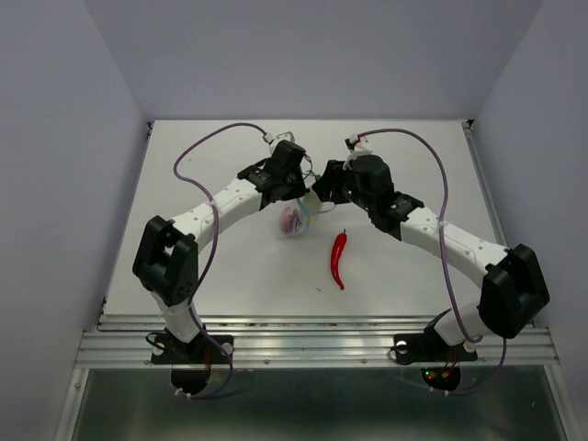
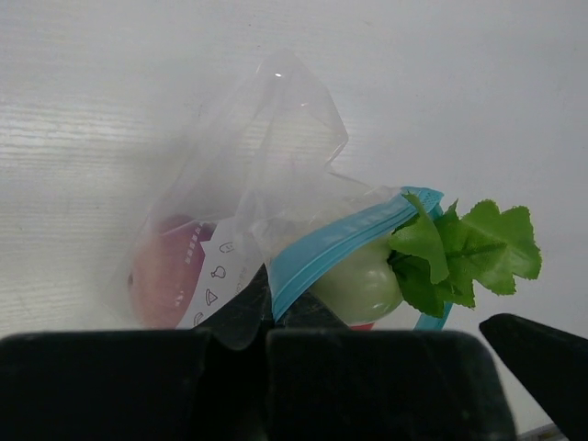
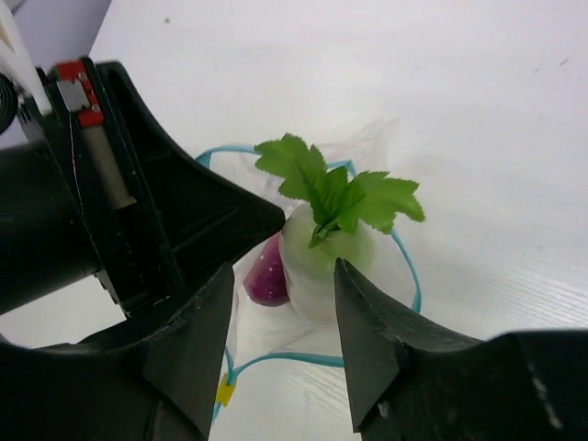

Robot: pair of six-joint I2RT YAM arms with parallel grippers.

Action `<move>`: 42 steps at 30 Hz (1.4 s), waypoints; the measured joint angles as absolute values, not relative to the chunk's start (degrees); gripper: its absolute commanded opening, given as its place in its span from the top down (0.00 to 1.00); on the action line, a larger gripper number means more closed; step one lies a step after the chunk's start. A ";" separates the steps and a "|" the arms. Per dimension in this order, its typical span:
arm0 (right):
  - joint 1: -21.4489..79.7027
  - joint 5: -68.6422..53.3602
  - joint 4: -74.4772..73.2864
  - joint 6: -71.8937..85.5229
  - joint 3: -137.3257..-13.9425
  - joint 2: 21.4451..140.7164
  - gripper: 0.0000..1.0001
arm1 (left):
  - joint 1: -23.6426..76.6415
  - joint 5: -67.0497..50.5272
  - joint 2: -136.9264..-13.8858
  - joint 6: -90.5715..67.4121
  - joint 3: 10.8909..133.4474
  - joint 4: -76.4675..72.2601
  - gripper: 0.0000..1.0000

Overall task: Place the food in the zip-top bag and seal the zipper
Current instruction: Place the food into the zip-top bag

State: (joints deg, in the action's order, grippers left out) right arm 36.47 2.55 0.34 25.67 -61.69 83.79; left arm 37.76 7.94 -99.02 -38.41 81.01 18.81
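Top external view: both arms meet over the zip-top bag (image 1: 292, 222) at mid-table. The red chili (image 1: 339, 259) lies outside it, just to its right.

Left wrist view only: the left gripper (image 2: 274, 310) is pinched on the zipper (image 2: 349, 241), with the onion (image 2: 165, 271) inside the bag.

Right wrist view: the radish (image 3: 322, 262) stands in the bag mouth. The right gripper (image 3: 285, 276) has its fingers parted on either side of it; I cannot tell if they touch it.

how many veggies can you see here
3. The onion and the radish are in the zip-top bag, radish leaves poking out of its mouth; the chili lies on the table right of the bag. None looks hidden.
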 measured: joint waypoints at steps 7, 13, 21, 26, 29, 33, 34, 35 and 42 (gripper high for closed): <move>36.47 8.38 -0.95 27.07 -62.17 84.23 0.34 | 37.76 7.01 -99.02 -38.61 81.01 18.79 1.00; 36.47 9.37 -3.07 27.94 -62.59 87.20 0.37 | 37.76 6.42 -99.02 -39.35 81.01 18.65 1.00; 36.47 9.65 -1.72 28.73 -64.27 90.74 0.54 | 37.76 5.08 -99.02 -39.55 81.01 18.61 1.00; 36.47 10.09 0.03 29.39 -65.12 92.90 0.68 | 37.76 4.99 -99.02 -39.53 81.01 18.61 1.00; 36.47 10.04 1.63 29.34 -64.97 93.01 0.57 | 37.76 4.99 -99.02 -39.51 81.01 18.61 1.00; 36.47 8.10 4.60 29.10 -64.38 92.99 0.37 | 37.76 4.99 -99.02 -39.48 81.01 18.61 1.00; 36.47 7.73 4.75 29.02 -64.38 92.99 0.36 | 37.76 5.15 -99.02 -39.48 81.01 18.63 1.00; 36.47 7.40 4.99 28.88 -64.38 92.99 0.35 | 37.74 5.13 -99.02 -39.46 80.99 18.68 1.00; 36.45 6.90 5.04 28.49 -64.49 93.49 0.33 | 37.76 5.23 -98.41 -39.44 80.01 18.52 1.00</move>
State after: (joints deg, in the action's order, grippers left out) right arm 36.45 6.90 5.04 28.49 -64.49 93.49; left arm 37.76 5.23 -98.41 -39.44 80.01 18.52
